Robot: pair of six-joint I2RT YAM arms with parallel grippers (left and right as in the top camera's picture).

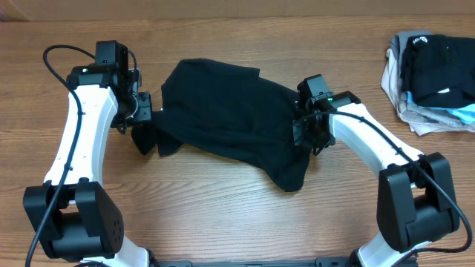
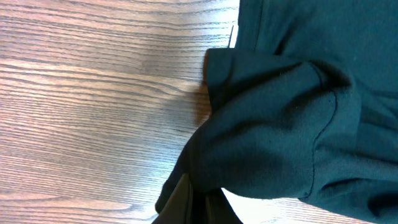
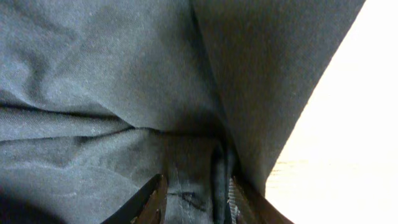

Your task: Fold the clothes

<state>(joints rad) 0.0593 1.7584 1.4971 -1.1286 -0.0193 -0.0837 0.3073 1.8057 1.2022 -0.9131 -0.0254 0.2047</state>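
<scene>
A black garment (image 1: 223, 111) lies bunched across the middle of the wooden table (image 1: 223, 222). My left gripper (image 1: 145, 107) is at its left edge and is shut on a fold of the black cloth; the left wrist view shows the fingers (image 2: 199, 202) pinched together under the fabric (image 2: 280, 124). My right gripper (image 1: 306, 130) is at the garment's right edge. In the right wrist view its fingers (image 3: 196, 199) have a thick bunch of the dark cloth (image 3: 124, 74) between them. The cloth sags between the two grippers.
A stack of folded clothes (image 1: 434, 70), grey, black and light blue, sits at the far right back of the table. Bare wood shows in front of the garment and at the far left (image 2: 93, 112).
</scene>
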